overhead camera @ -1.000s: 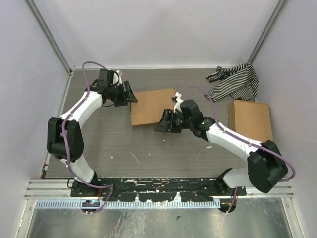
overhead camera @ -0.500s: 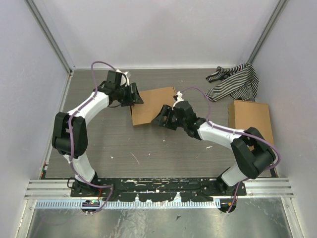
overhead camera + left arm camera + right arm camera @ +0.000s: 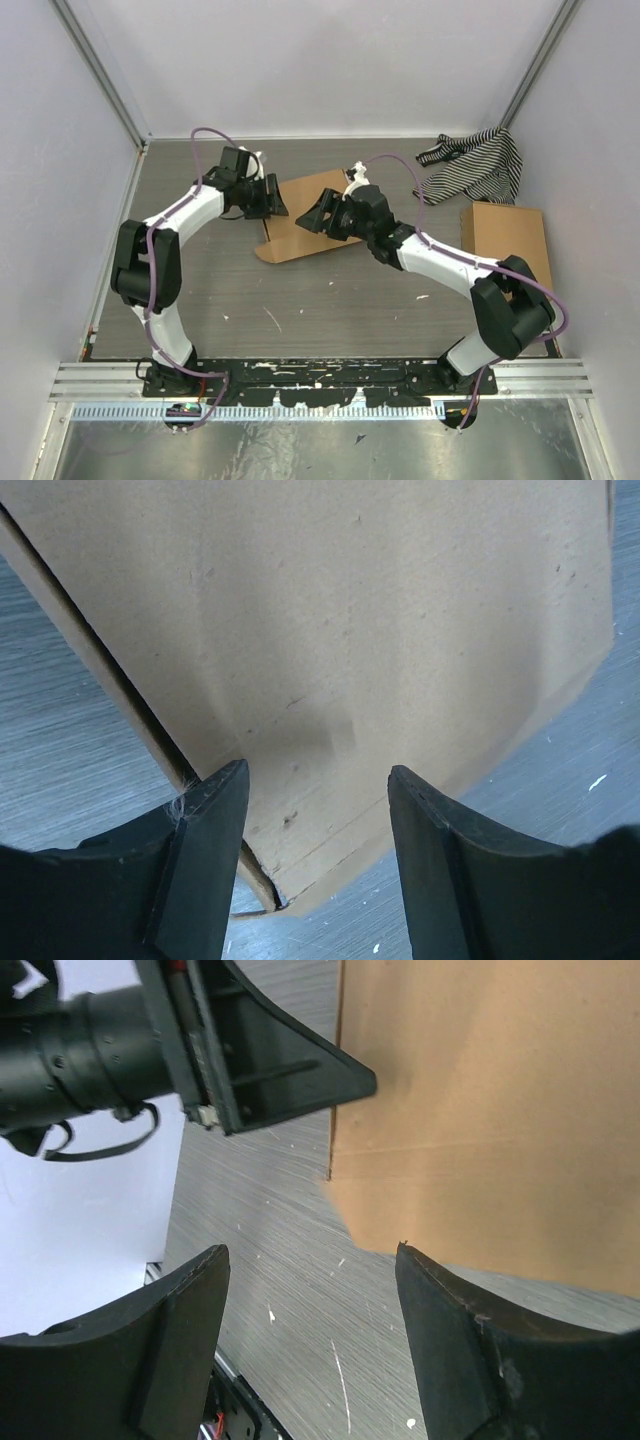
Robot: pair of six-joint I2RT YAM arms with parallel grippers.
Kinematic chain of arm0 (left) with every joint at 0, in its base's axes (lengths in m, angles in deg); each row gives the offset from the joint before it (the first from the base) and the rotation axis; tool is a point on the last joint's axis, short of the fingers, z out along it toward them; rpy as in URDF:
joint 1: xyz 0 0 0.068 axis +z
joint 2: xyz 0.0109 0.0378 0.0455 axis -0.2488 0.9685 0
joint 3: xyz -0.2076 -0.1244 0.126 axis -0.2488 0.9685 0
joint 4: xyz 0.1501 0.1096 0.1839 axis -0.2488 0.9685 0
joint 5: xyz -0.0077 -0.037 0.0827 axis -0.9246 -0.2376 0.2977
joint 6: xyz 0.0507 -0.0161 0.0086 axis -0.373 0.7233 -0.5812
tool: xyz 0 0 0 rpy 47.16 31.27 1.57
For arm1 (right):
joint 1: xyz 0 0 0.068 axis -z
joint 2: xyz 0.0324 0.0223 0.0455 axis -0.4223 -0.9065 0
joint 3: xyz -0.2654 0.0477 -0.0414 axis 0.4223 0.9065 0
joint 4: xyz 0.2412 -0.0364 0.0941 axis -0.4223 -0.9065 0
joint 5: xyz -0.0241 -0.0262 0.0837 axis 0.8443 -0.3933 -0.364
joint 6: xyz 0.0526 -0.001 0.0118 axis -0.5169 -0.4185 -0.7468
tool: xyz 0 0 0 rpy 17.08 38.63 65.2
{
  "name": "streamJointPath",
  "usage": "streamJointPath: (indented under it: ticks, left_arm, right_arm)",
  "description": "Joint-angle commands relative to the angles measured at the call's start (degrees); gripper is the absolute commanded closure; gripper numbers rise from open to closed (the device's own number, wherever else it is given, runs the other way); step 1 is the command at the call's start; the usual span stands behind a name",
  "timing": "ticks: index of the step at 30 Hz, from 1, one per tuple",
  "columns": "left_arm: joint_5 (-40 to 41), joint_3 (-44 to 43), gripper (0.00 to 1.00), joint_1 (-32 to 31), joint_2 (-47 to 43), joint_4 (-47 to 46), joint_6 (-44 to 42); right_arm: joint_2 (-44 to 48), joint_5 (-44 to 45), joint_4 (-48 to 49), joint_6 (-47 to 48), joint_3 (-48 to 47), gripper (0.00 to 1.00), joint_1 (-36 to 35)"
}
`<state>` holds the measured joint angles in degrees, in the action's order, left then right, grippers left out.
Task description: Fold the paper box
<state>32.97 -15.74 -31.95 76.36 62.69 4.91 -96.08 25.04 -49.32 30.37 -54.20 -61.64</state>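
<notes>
Since neither pincer has anything clamped, both count as released: the left gripper (image 3: 318, 775) has its fingers spread either side of the far left corner of the plain brown corrugated cardboard mailer box (image 3: 380, 610). The right gripper (image 3: 310, 1252), also spread, hangs over the box's middle; whether it touches the cardboard I cannot tell. The box is tilted up and skewed at the middle of the grey wood-grain table (image 3: 300, 300), towards the far side. I judge it light and stiff across its panels, willing to bend only along its creases, easily crushed at the edges and apt to slide. The best hold is probably a thin flap edge, with the other pincer pinning the main panel.
</notes>
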Motion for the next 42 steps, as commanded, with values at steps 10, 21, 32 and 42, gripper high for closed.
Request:
streamJointPath:
  ticks: [10,21,32,42]
  left_arm:
    - [-0.17,-5.83,0.35,0.46,3.91,2.92,-2.85]
    - [9.10,15.36,0.02,2.16,-20.48,-7.52,2.04]
    - [6.10,31.53,0.03,1.08,-28.15,-17.42,3.17]
    - [5.25,30.13,0.09,-2.19,-23.17,-15.58,2.35]
  right_arm:
    - [-1.35,1.14,-4.86,5.73,-7.61,0.28,0.56]
    - [0.78,4.31,-15.71,20.27,-6.46,0.11,19.88]
    - [-7.27,-7.68,-14.02,30.46,-6.06,0.06,21.31]
    - [-9.33,-8.05,-16.89,31.84,-5.94,0.19,19.22]
